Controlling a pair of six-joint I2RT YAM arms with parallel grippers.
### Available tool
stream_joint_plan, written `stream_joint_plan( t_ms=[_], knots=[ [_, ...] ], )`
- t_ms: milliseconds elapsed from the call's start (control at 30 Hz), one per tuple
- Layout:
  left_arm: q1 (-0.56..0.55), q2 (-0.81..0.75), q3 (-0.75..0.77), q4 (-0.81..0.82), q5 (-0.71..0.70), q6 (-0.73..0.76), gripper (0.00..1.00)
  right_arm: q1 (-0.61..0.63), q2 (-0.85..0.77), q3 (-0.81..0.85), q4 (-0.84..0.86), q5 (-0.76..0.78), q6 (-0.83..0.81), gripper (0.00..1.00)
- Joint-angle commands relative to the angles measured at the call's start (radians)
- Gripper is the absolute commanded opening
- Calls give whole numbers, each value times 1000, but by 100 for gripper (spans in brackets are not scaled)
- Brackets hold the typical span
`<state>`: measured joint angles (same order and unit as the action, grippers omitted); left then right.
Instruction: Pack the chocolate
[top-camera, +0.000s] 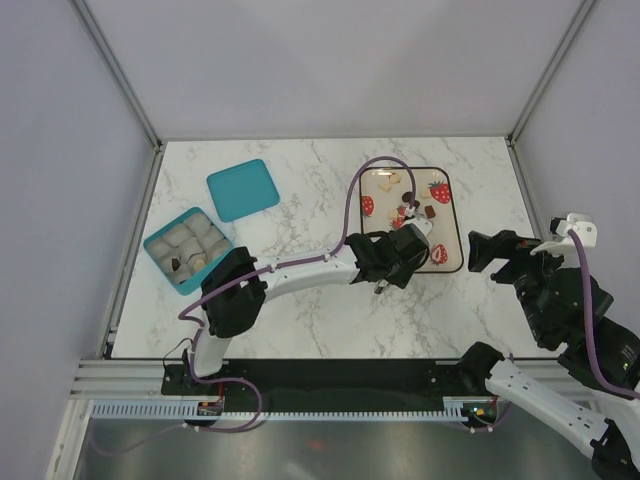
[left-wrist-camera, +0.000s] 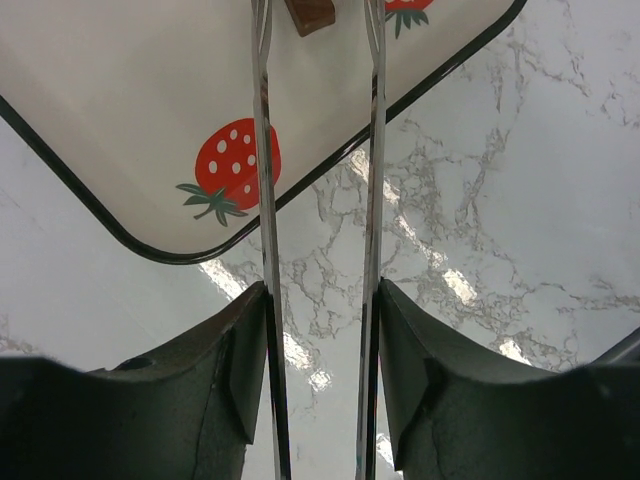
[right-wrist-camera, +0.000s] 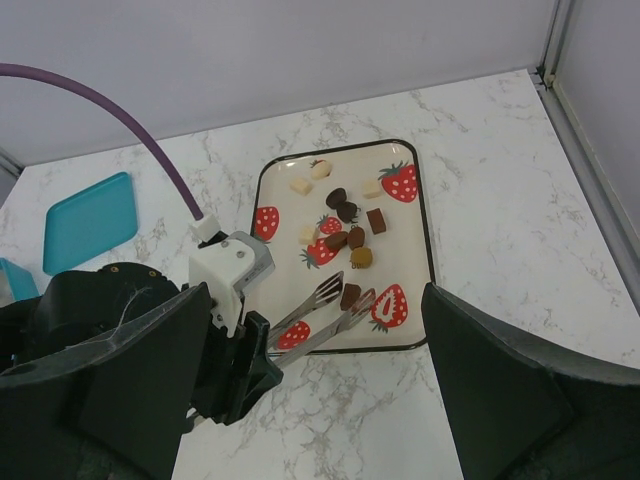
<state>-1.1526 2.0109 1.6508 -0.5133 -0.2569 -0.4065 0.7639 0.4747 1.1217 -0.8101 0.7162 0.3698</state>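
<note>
On a marble surface (top-camera: 300, 320), the left end effector (left-wrist-camera: 320, 330) pinches tongs (left-wrist-camera: 265, 200) straddling a chocolate (right-wrist-camera: 350, 296) on the tray (right-wrist-camera: 410, 250): likely light, rigid and slippery, best squeezed across flat sides.

- Tray (right-wrist-camera: 408, 235) toward the desk's far right corner, chocolate (right-wrist-camera: 347, 238) scattered on it.
- Left gripper (right-wrist-camera: 257, 362) clamps tongs (right-wrist-camera: 322, 314), tips flanking one brown piece (right-wrist-camera: 350, 296).
- Right gripper (right-wrist-camera: 315, 330) has fingers spread wide.

No text, label or number is legible anywhere, as far as visible.
</note>
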Motion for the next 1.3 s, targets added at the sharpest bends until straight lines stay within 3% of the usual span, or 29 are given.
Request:
stream_joint_plan(
  t_ms=[0, 533, 1033, 1267],
  knots=[
    [-10, 18, 43, 33, -39, -37, 52, 6, -11, 21, -14, 23, -25, 95],
    [-12, 31, 79, -63, -58, -60, 40, 5, -21, 30, -29, 19, -35, 95],
    [-1, -123, 29, -162, -88, -94, 36, 5, -4, 0, -8, -17, -8, 95],
    [60, -216, -11, -224, -113, -120, 36, 6, -7, -26, -3, -52, 3, 95]
  ],
)
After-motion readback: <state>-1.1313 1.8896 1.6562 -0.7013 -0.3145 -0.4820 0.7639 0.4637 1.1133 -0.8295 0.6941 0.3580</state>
